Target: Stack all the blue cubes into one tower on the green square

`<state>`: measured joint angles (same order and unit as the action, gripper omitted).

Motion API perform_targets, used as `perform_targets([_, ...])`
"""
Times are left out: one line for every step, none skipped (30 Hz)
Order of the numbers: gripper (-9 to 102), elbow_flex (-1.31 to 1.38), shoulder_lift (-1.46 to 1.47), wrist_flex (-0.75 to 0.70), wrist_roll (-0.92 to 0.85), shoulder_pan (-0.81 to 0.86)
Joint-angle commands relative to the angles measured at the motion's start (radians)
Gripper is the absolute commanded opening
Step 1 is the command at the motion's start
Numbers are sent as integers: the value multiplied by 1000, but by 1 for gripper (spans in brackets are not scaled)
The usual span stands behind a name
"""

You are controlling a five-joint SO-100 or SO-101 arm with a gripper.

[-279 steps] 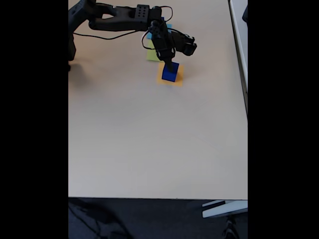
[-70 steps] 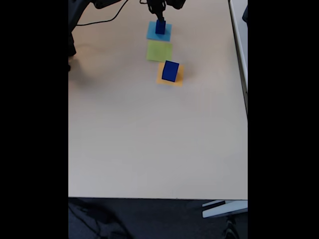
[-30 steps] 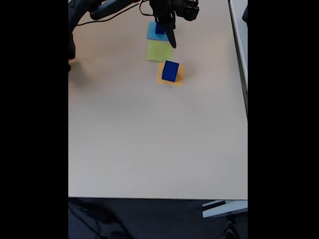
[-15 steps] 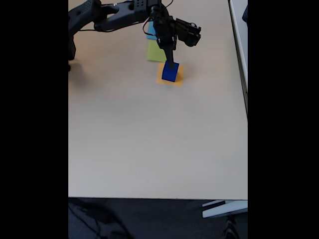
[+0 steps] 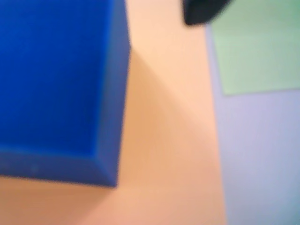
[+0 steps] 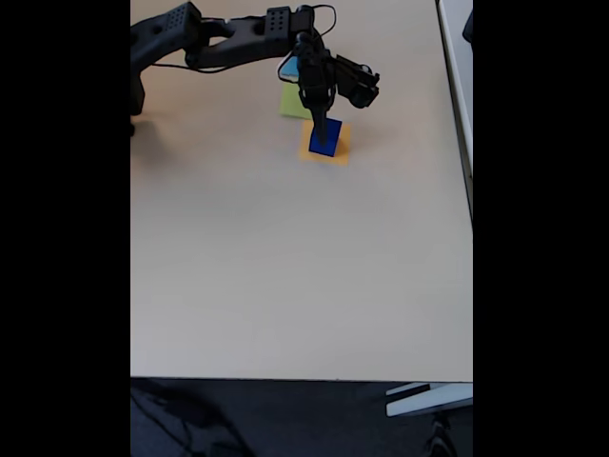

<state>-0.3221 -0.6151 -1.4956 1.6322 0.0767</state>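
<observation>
Gripper (image 6: 324, 131) has swung back from the far blue paper and dropped onto the blue cube (image 6: 324, 143) on the orange square (image 6: 339, 153), jaw state unclear, so the pick toward the green square (image 5: 255, 47) looks imminent.

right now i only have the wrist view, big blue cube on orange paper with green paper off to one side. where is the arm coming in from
Observer: In the fixed view the arm reaches in from the top left, and the claw points down onto the far edge of the blue cube.
Operator: is the cube fully on the orange
Observer: Yes, the orange square shows as a border on the cube's left, right and near sides.
Operator: anything past the green paper
Observer: A light-blue square peeks out beyond the green square. The arm crosses over both and hides most of them.
</observation>
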Motion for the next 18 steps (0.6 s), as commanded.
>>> perform_targets([45,67,-12,21,5,8])
perform_targets([45,69,-6,23,3,9])
perform_targets([45,69,-3,25,0,11])
perform_targets([45,71,3,25,-2,14])
perform_targets([45,74,8,26,-6,17])
perform_targets([44,75,12,26,-9,18])
perform_targets([44,77,17,26,-12,21])
perform_targets([44,81,23,26,-17,25])
perform_targets([44,87,31,28,-21,28])
perform_targets([44,95,40,29,-26,31])
perform_targets([43,103,48,31,-34,35])
perform_targets([43,104,52,32,-40,38])
perform_targets([43,106,58,35,-44,41])
perform_targets([42,114,66,37,-51,44])
perform_targets([40,121,74,37,-57,48])
perform_targets([39,126,78,37,-60,49])
perform_targets([36,129,83,35,-61,51])
perform_targets([33,132,84,35,-63,54])
